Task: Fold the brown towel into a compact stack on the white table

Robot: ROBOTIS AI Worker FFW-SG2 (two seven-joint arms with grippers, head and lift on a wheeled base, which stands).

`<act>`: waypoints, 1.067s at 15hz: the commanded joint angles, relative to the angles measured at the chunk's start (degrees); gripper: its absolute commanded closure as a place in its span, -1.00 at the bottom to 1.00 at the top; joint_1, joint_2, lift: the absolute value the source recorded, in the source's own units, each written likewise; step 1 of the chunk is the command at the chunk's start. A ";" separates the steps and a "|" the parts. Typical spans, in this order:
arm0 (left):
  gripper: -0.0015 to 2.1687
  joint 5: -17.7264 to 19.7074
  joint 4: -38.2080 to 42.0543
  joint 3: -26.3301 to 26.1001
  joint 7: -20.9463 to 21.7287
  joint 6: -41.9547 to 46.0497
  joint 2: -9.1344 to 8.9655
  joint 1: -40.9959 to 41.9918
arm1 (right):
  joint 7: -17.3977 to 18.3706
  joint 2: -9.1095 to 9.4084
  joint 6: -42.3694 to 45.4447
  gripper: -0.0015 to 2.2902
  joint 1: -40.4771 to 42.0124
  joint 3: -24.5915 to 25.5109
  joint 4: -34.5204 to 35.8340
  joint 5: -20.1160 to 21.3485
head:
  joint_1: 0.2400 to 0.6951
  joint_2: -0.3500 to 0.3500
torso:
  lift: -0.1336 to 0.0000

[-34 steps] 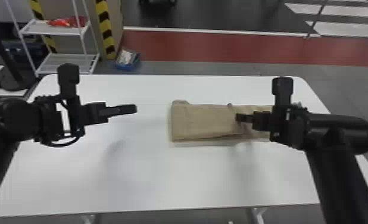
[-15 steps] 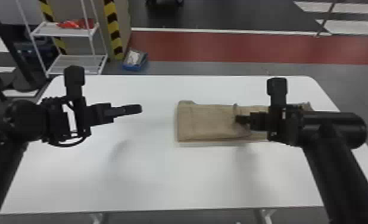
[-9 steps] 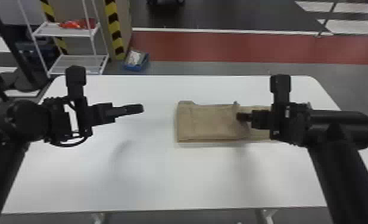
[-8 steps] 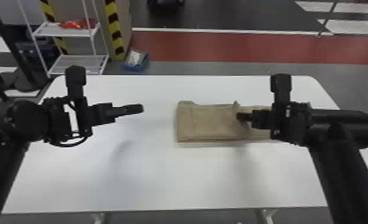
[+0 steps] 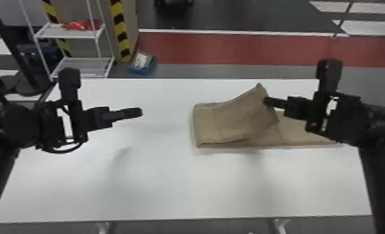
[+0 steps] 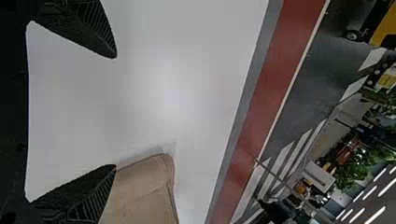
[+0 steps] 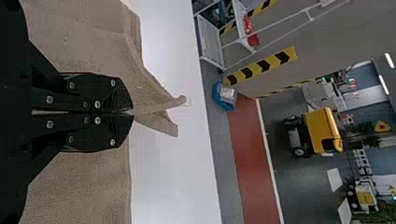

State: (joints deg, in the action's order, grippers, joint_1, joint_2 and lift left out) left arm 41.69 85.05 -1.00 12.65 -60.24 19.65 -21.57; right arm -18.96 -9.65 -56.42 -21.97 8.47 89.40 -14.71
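Flat black fingers of the right gripper point(image 5: 266, 101), right of centre in the head view, clench a raised flap of the brown cloth towel point(image 5: 235, 124), centre-right on the white rectangular table point(image 5: 157, 186). At left, the left gripper point(image 5: 140, 112) hangs, fingers parted.

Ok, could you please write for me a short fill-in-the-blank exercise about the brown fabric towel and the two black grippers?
The brown fabric towel lies on a flat table whose top is coloured ____.
The black two-fingered gripper that pinches this towel belongs to the robot's ____ arm.
The other black gripper is not shut but ____.

Missing words: white; right; open
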 commanded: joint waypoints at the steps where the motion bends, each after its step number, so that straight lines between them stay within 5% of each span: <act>1: -0.96 0.06 1.17 0.65 -0.08 -0.72 0.13 0.47 | -0.11 -1.60 -0.67 0.08 1.49 5.33 3.06 -4.01 | 0.96 -0.13 | -0.80; 5: -0.96 -0.30 1.17 0.56 -0.08 -0.72 0.39 0.65 | -0.20 -6.17 -0.67 0.08 4.83 13.24 4.20 -9.55 | 0.90 -0.31 | -0.80; 8: -0.96 -0.56 1.17 0.12 -0.08 -0.72 0.31 0.47 | -0.29 -9.77 -0.32 0.08 5.09 14.82 2.35 -9.99 | 0.92 -0.43 | -0.80; 16: -0.96 -0.82 1.17 -0.23 0.01 -0.72 0.39 1.79 | -1.87 -14.43 3.73 0.08 3.51 14.65 -6.61 -7.53 | 0.94 -0.67 | -0.80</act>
State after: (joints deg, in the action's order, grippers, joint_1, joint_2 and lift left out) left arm 40.87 86.23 -1.26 12.61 -61.01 20.03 -20.15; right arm -20.57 -23.60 -54.50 -17.78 23.86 86.05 -23.61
